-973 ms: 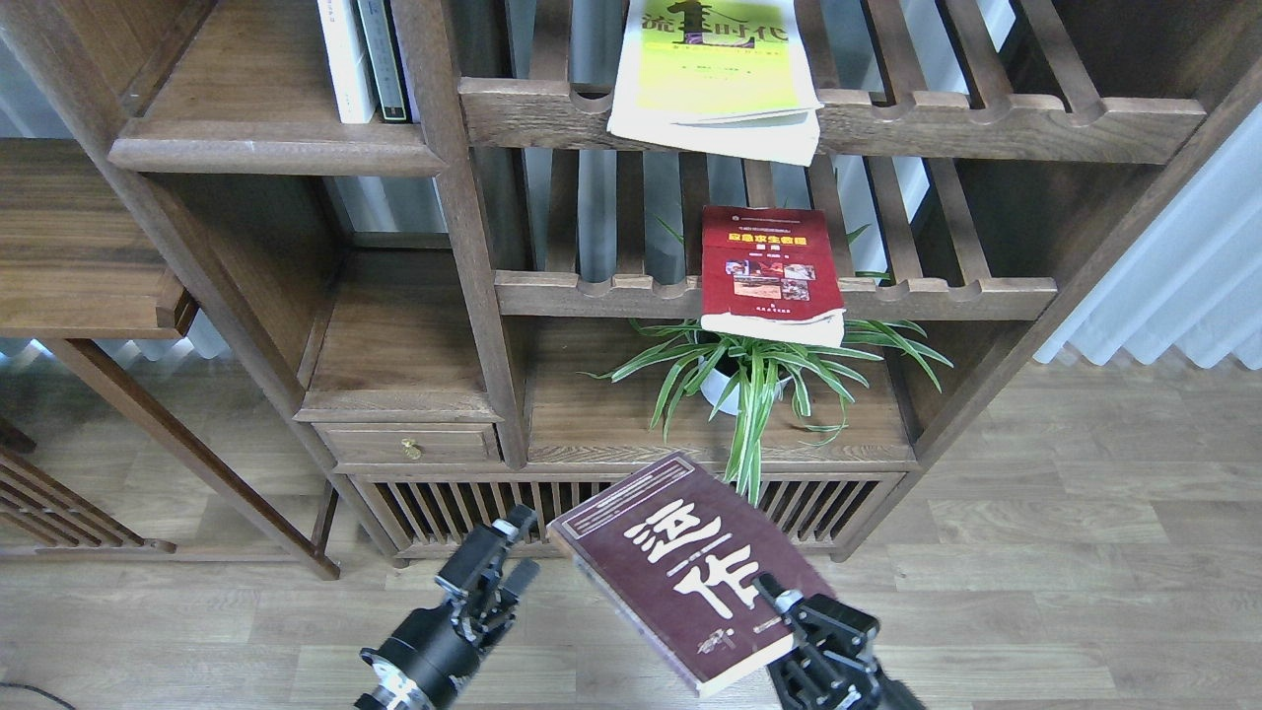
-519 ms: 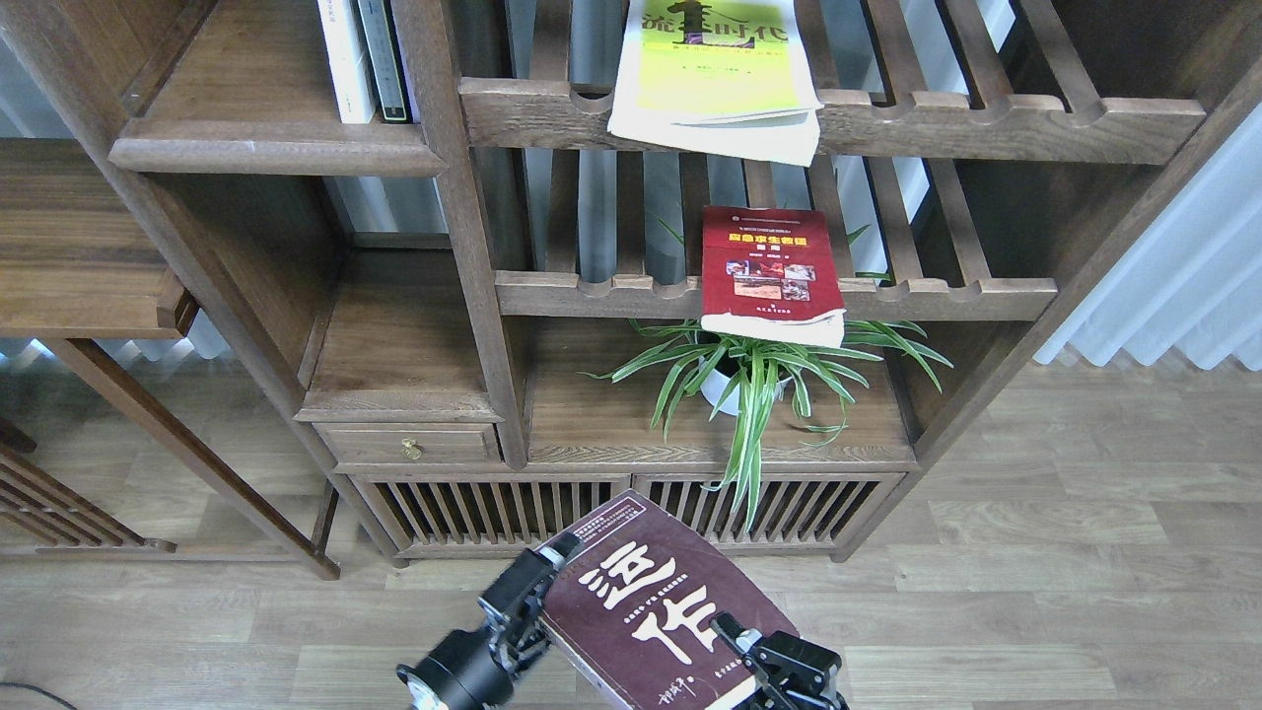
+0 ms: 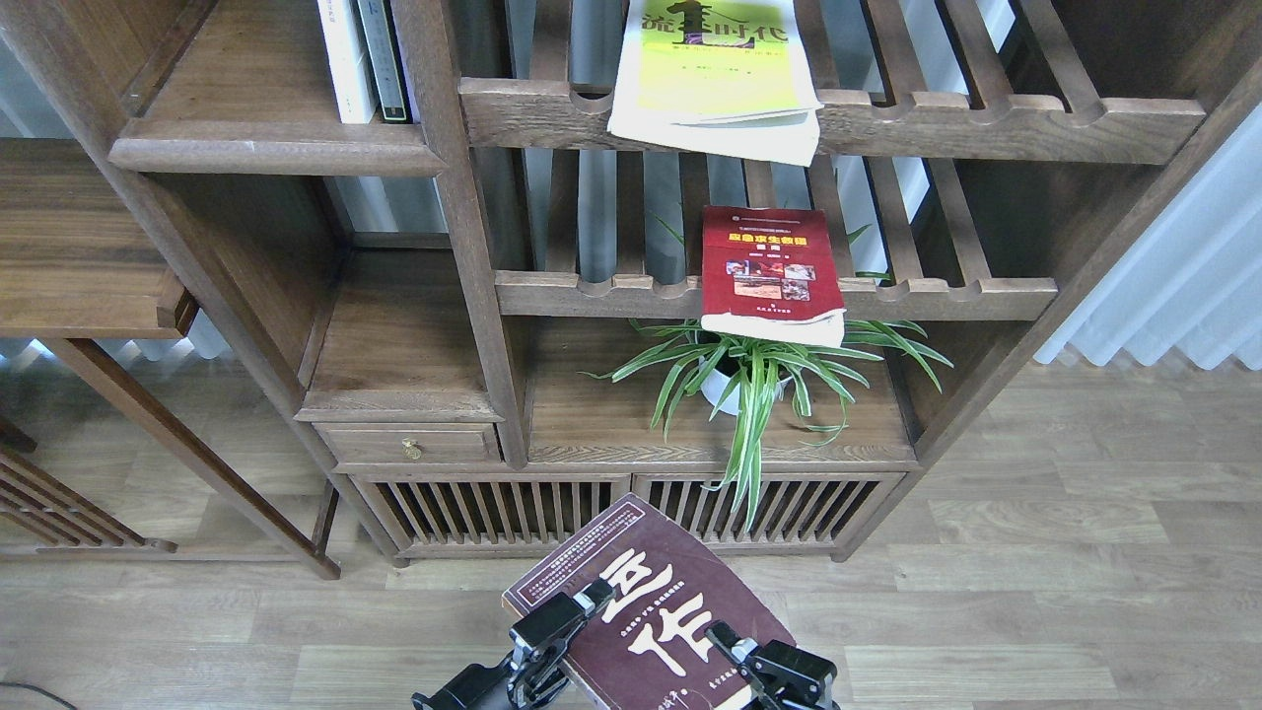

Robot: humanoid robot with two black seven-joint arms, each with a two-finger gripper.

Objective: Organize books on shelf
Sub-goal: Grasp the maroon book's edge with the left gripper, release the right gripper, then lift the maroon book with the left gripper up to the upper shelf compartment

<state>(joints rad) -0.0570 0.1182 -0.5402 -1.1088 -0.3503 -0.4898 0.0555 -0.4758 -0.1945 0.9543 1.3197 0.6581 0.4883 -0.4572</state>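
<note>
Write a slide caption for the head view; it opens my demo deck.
Both pincers, left and right, grip the maroon book low before the bookcase.

cam: single head view, no second view to overlap | pose: high, looks forward and down | facing: wooden bookcase [image 3: 473, 296] front-on, plank floor [image 3: 1035, 592] below it | range: bookcase mid-distance, fills most of frame, top cropped | near edge: both arm ends poke in at bottom centre

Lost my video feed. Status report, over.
Both grippers, left and right, on the maroon book, low over the floor. Yellow-green book and red book propped on slatted racks.
</note>
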